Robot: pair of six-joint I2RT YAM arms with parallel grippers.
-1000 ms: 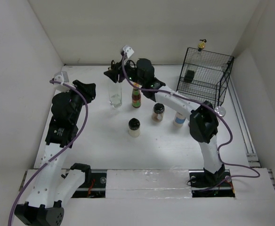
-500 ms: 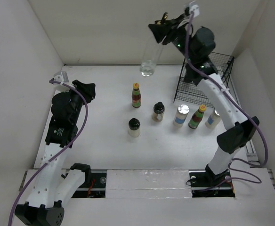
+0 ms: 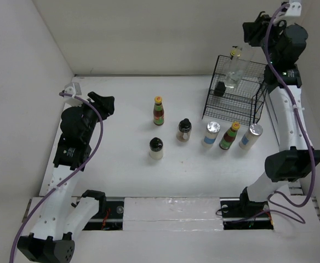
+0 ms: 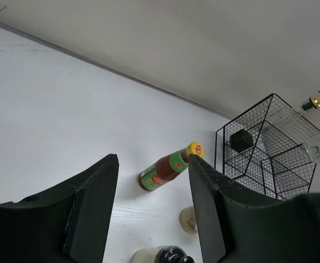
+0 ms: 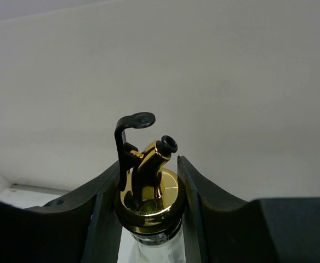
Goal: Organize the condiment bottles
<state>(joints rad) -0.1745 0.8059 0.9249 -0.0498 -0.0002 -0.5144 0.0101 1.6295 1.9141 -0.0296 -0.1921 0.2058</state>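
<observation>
Item 1: clear glass bottle [image 5: 149, 197] with gold spout. Upper right of the overhead view, raised above the table [image 3: 121, 164], over or just beside the black wire basket [image 3: 238, 103]; I cannot tell which. The right hand [image 5: 148, 171] holds it at the neck, with the fingers closed narrow on the gold collar.

Item 2: second gold-spouted bottle [image 3: 235, 53]. Upright at the basket's far top edge; whether it is inside or behind the wire is unclear.

Item 3: plain black block. Inside the basket, on its left side.

Items 4–9: all upright on the table and apart from one another.
- Centre of frame: yellow-capped sauce bottle [image 3: 158, 112], black-capped jar [image 3: 184, 130], and second black-capped jar [image 3: 156, 148] lower in the frame.
- Row just below the basket: white-capped shaker [image 3: 211, 133], second sauce bottle [image 3: 229, 135], second shaker [image 3: 250, 137].

Left hand [image 4: 153, 164]: left of frame, fingers moderately apart with nothing between them, facing the first sauce bottle.

Step in hand (judged): stowing the clear bottle in the basket.

Next move calls for:
- A straight descent into a free compartment.
- The base kept clear of the rim wires and the other spout.
- Release only once the bottle is seated, since tall glass would likely tip otherwise.
</observation>
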